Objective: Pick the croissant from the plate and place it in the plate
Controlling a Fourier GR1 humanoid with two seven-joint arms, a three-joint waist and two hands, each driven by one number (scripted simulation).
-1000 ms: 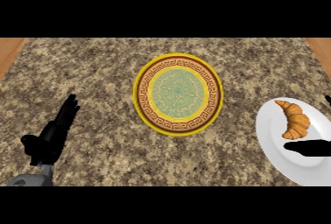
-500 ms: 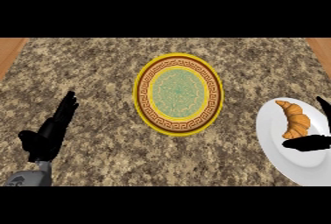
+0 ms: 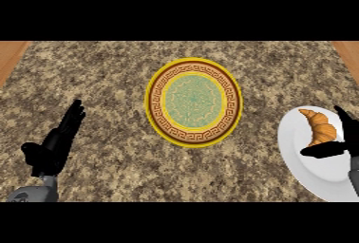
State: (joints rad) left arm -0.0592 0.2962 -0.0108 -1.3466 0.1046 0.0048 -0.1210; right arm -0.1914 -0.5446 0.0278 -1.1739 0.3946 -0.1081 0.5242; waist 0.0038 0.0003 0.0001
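Note:
A golden-brown croissant [image 3: 319, 126] lies on a white plate [image 3: 303, 159] at the right edge of the counter. My right hand [image 3: 336, 148] is over that plate, its thumb just below the croissant and its fingers along the croissant's right side, open around it. A yellow plate with a brown patterned ring and green centre [image 3: 194, 102] sits in the middle of the counter with nothing on it. My left hand [image 3: 56, 144] rests open at the lower left, fingers straight and pointing up.
The speckled granite counter [image 3: 105, 76] fills the view. Strips of wood show at the top left corner [image 3: 10, 57] and the top right corner [image 3: 348, 52].
My right hand has moved up the white plate, closer to the croissant, with fingers now showing beside it. The left hand has shifted slightly up.

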